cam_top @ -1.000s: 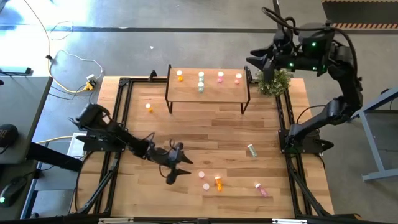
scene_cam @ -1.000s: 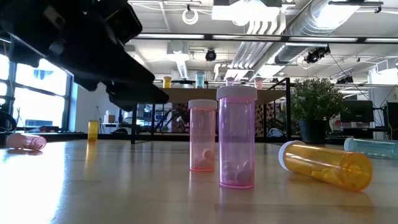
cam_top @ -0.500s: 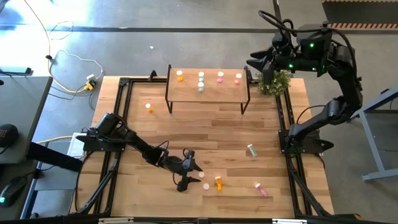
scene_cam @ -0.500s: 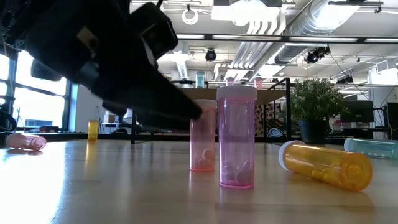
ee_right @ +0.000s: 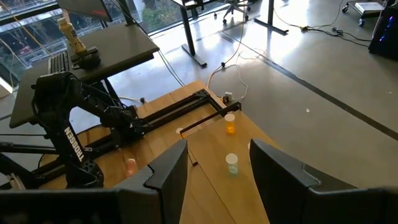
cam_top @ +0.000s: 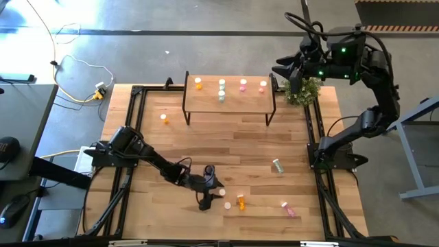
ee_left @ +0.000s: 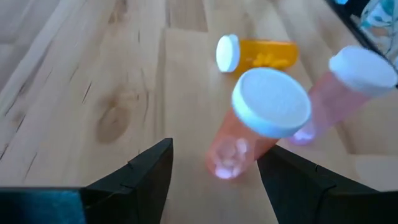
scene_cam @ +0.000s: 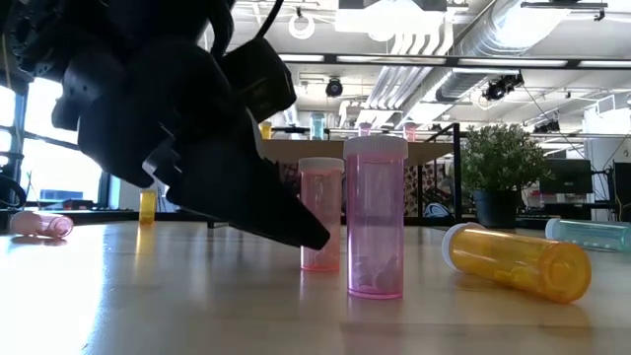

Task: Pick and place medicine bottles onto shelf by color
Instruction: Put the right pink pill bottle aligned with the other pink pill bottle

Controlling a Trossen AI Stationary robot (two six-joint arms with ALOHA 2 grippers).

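Since a sec ago, left gripper (ee_left: 214, 171) moved fwd; fingers wide (empty) astride the nearer pink bottle (ee_left: 258, 121).

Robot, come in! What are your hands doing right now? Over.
Left gripper open, closing on upright pink bottle. Right gripper open, parked above shelf. Second pink bottle crowds the grab.

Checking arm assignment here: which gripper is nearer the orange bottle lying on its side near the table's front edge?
Left. The left gripper hovers just beside the orange bottle, astride one of the upright pink bottles. The right gripper hangs beyond the shelf.
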